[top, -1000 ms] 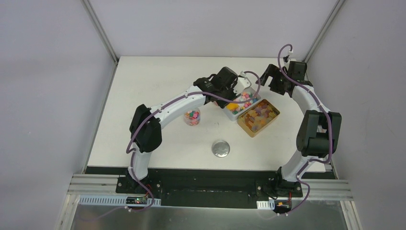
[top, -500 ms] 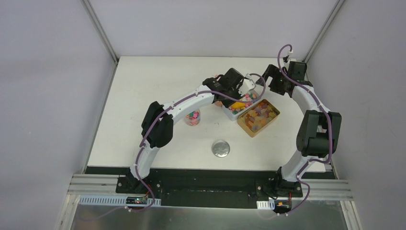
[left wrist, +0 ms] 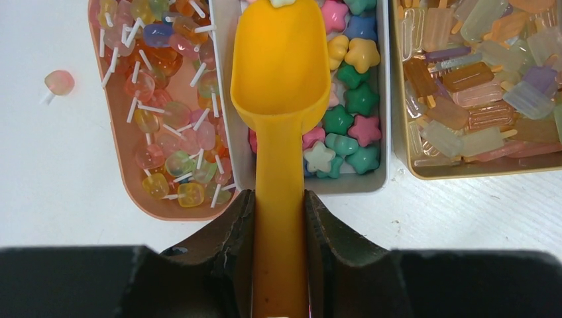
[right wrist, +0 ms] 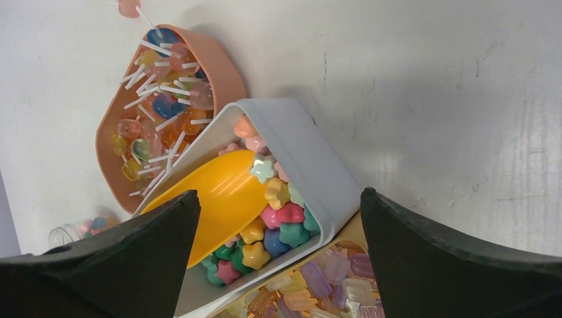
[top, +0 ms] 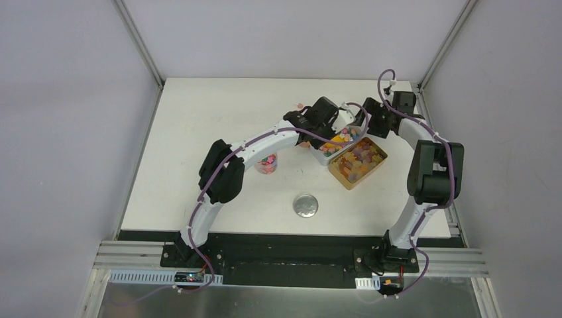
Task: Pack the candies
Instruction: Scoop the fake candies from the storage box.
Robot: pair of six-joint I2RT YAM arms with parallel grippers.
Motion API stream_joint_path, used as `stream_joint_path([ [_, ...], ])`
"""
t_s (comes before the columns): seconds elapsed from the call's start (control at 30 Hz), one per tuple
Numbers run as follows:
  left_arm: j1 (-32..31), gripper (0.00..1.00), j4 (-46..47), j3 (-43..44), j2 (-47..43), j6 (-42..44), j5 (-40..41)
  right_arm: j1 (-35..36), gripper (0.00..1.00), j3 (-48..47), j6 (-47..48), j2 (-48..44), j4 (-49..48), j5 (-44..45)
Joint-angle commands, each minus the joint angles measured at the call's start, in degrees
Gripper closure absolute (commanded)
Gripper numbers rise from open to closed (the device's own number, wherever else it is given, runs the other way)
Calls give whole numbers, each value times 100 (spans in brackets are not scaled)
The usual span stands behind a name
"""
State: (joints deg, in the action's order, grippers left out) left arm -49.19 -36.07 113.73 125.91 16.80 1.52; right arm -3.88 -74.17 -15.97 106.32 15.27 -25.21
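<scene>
My left gripper (left wrist: 280,218) is shut on the handle of an orange scoop (left wrist: 281,66). The scoop's bowl lies in a white tray (left wrist: 344,184) of star-shaped candies (left wrist: 351,126), with one pale piece at its tip. From above, the left gripper (top: 329,124) is over this tray (top: 323,157). My right gripper (right wrist: 278,193) is open and empty, above the far end of the white tray (right wrist: 311,159), with the scoop (right wrist: 212,199) and star candies (right wrist: 278,225) between its fingers' view. The right gripper (top: 368,120) is close to the left one.
A pink tray (left wrist: 119,165) of lollipop candies (left wrist: 166,119) lies left of the white one. A gold tray (top: 381,161) of popsicle candies (left wrist: 477,99) lies on the right. One loose lollipop (left wrist: 58,81) is on the table. A small jar of candies (top: 266,162) and a round silver lid (top: 305,205) stand nearer.
My left arm has stretched right and pushed the scoop further along the white tray. My right gripper has come down towards the tray's far end.
</scene>
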Motion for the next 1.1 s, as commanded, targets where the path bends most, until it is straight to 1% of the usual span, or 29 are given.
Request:
stream_joint_path([
  [0.0,-37,100,396,-244,-82,-164,153,19,8,-21,98,67,-300,-265],
  [0.1,-26,100,478,-382,-123,-223,188,23,13,-55,103,185,-303,-335],
  [0.17,-28,100,553,-464,-159,-246,184,19,19,-72,118,256,-303,-388],
  [0.3,-16,100,650,-604,-235,-305,244,19,36,-71,130,317,-305,-479],
  [0.37,-18,100,743,-702,-290,-361,225,19,47,-69,128,348,-322,-530],
  [0.43,-11,100,884,-830,-349,-407,197,19,53,-67,120,376,-301,-546],
  [0.53,10,100,1031,-961,-389,-464,174,19,56,-69,135,416,-251,-564],
  [0.83,57,100,1314,-931,-288,-527,145,19,58,-16,145,374,-217,-499],
  [1.07,64,100,1494,-932,-196,-623,116,28,64,-8,121,408,-236,-546],
])
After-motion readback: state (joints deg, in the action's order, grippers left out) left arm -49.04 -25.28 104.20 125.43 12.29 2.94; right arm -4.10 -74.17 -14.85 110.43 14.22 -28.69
